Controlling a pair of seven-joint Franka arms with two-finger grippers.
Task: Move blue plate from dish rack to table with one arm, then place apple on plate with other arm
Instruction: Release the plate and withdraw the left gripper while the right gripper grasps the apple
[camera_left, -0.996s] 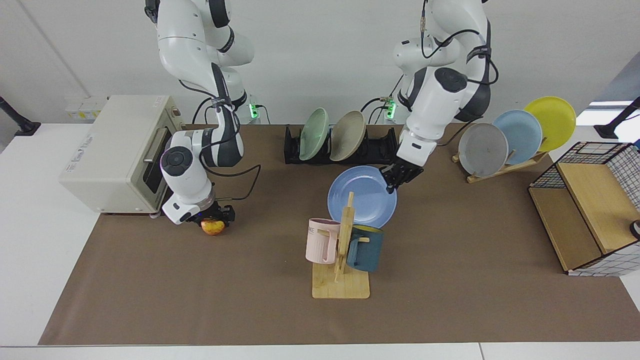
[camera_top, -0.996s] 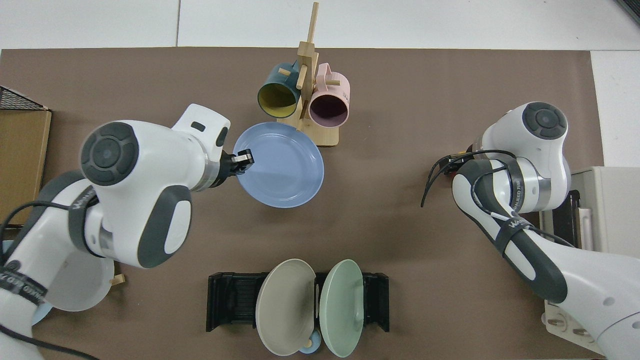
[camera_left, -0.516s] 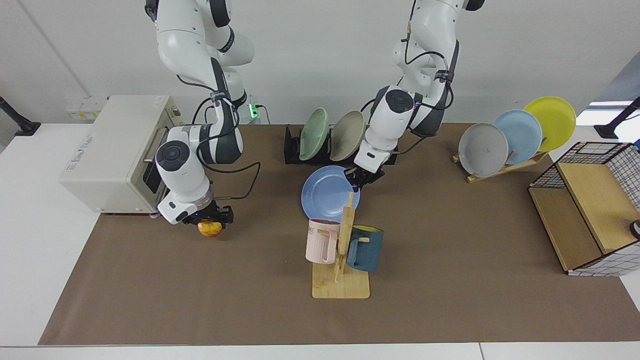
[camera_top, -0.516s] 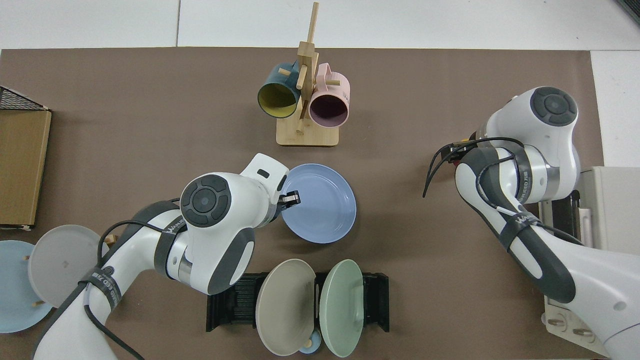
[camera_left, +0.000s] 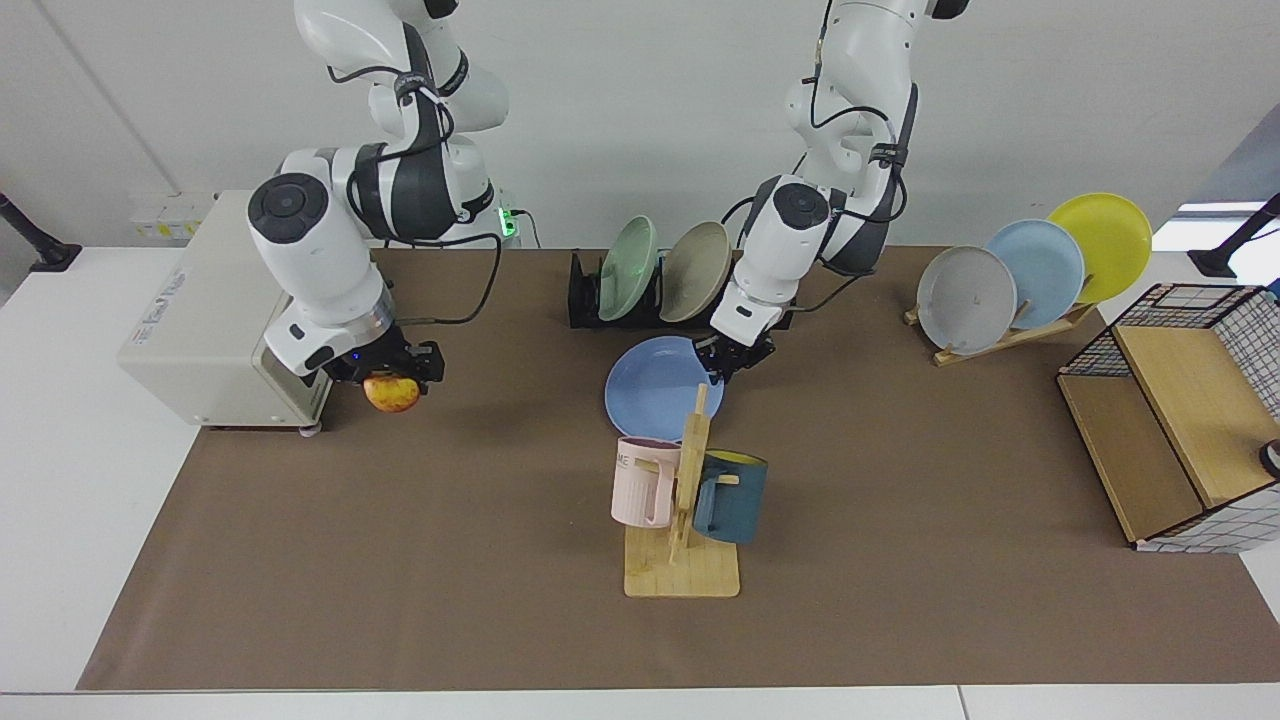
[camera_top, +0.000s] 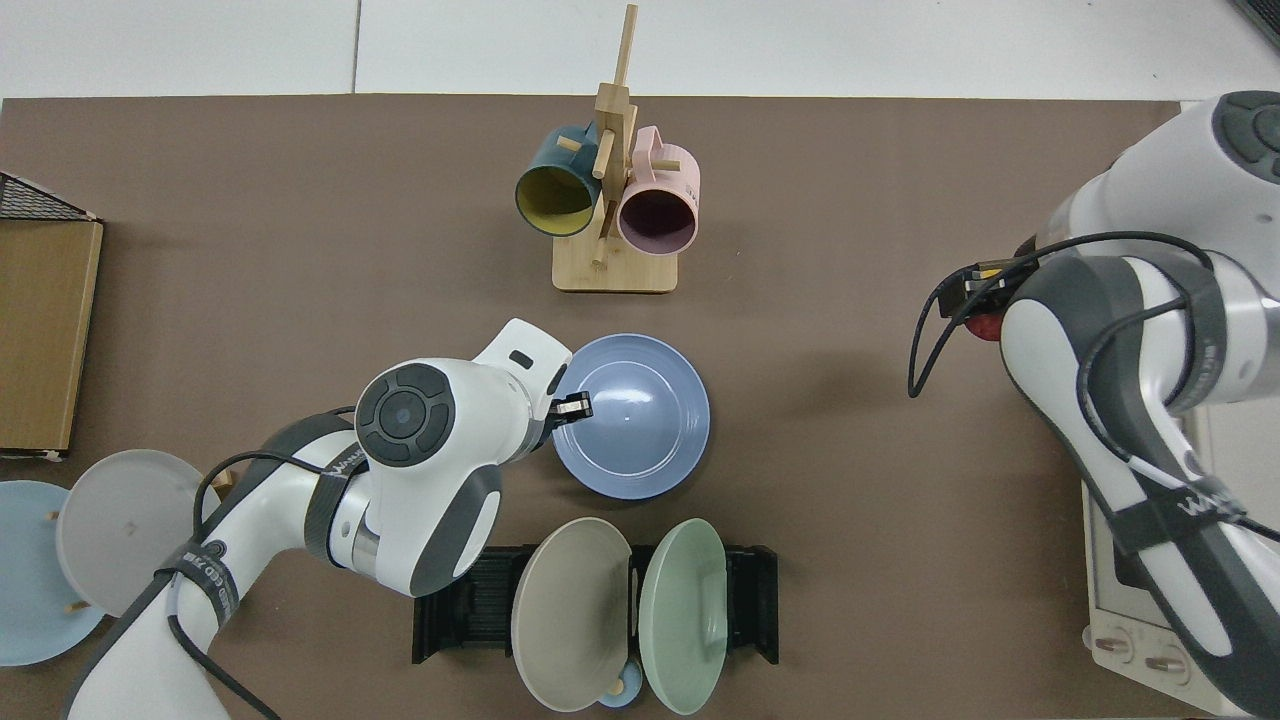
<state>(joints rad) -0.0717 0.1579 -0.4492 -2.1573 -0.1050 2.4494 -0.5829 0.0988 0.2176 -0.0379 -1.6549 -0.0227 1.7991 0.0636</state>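
Observation:
The blue plate (camera_left: 650, 385) lies nearly flat on the brown mat of the table (camera_left: 900, 520), just in front of the black dish rack (camera_left: 585, 295). My left gripper (camera_left: 722, 372) is shut on the plate's rim at the view's right side. From above, the left gripper (camera_top: 575, 407) pinches the edge of the blue plate (camera_top: 640, 420), near the dish rack (camera_top: 450, 600). My right gripper (camera_left: 392, 375) is shut on the apple (camera_left: 391, 393) and holds it above the mat beside the toaster oven. In the top view only a red sliver of the apple (camera_top: 986, 326) shows under the arm.
The rack holds a green plate (camera_left: 627, 268) and a beige plate (camera_left: 695, 270). A mug tree (camera_left: 682, 500) with a pink and a teal mug stands right in front of the blue plate. A toaster oven (camera_left: 220, 310), a wooden plate stand (camera_left: 1010, 290) and a wire-sided shelf (camera_left: 1170, 420) flank the mat.
The left gripper has brought the blue plate down from a tilt to nearly flat on the mat. The right arm has lifted the apple off the mat, straight up.

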